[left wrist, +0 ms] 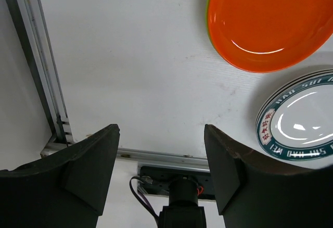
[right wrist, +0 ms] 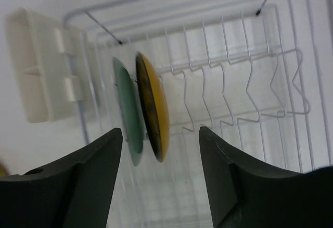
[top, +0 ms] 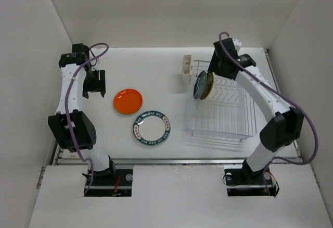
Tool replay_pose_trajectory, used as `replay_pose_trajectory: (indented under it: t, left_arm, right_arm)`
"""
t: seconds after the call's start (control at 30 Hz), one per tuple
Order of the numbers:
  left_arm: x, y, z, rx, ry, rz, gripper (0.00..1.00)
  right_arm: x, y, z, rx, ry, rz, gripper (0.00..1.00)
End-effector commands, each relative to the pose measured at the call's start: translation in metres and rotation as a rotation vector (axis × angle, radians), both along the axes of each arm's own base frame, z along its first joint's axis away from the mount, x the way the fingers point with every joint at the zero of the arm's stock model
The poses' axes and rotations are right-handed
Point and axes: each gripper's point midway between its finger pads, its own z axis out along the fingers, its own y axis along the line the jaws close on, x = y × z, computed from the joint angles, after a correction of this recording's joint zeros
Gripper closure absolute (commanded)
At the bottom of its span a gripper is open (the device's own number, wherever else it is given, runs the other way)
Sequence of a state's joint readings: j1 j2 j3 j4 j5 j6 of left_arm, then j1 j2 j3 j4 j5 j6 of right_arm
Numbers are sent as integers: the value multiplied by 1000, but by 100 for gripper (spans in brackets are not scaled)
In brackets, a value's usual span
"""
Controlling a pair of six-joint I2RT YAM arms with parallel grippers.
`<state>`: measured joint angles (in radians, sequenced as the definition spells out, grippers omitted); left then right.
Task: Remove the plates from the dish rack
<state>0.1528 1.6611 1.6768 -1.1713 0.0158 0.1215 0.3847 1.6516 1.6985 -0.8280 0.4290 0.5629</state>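
Table: white. Dish rack sits under the right pincer, wire, white. Two plates stand on edge in it, side by side below the pincer's gap: teal plate, yellow-brown plate. Orange plate and blue-rimmed plate lie flat on the table, apart from the rack, just right of the left pincer. Cutlery cup at the rack corner, left of the right pincer. Both pincers spread wide, gripping nothing.
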Motion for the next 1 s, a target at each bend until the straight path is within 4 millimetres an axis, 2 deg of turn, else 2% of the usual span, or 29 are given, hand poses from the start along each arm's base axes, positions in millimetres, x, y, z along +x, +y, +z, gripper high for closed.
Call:
replay_pose_trajectory:
  t: [0.0, 0.1, 0.3, 0.47, 0.57, 0.6, 0.7, 0.73, 0.8, 0.87, 0.9, 0.97]
  left_arm:
    - [-10, 3, 10, 15, -17, 12, 37]
    - [-12, 3, 7, 14, -8, 12, 37]
    - [-12, 3, 7, 14, -8, 12, 37]
    - [-12, 3, 7, 14, -8, 12, 37]
    - [-10, 3, 10, 15, -17, 12, 37]
    - [-10, 3, 10, 15, -17, 12, 37]
    - [-11, 3, 12, 17, -15, 3, 37]
    - [-10, 4, 14, 19, -24, 3, 37]
    - [-8, 4, 18, 21, -36, 4, 37]
    - [-8, 4, 21, 21, -37, 4, 37]
    - [-7, 4, 24, 23, -48, 4, 37]
    - [-6, -3, 26, 15, -49, -30, 37]
  right_arm:
    - [-1, 10, -25, 35, 40, 27, 34]
    - [-1, 13, -43, 36, 63, 35, 37]
    - [7, -1, -77, -19, 129, -23, 49]
    - [12, 3, -110, -37, 198, -16, 53]
    - [14, 0, -115, -66, 211, -22, 60]
    - [16, -1, -111, -70, 200, -28, 71]
    - [13, -3, -91, -78, 168, -4, 89]
    - [14, -5, -81, -81, 149, -12, 99]
    - [11, -20, -53, -129, 106, -53, 100]
    - [5, -23, -30, -185, 70, -61, 100]
    - [7, -37, -6, -232, 19, -115, 100]
    - [-6, -50, 18, -302, 14, -153, 100]
